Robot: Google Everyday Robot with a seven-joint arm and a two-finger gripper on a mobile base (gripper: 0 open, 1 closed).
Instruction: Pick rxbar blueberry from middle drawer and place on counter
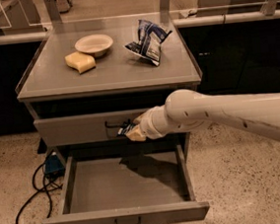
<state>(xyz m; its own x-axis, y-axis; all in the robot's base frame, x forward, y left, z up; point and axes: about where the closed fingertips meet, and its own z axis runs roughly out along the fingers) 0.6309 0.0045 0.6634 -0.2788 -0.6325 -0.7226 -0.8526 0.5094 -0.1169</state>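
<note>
My gripper is at the end of the white arm, which reaches in from the right. It is shut on the rxbar blueberry, a small dark navy bar with white print. It holds the bar in front of the closed upper drawer front, above the open middle drawer and below the counter's front edge. The drawer floor shows bare, with the arm's shadow on it.
On the counter stand a white bowl, a yellow sponge and a blue-and-white chip bag. A closed drawer lies just under the counter. A black cable and a blue object lie on the floor at left.
</note>
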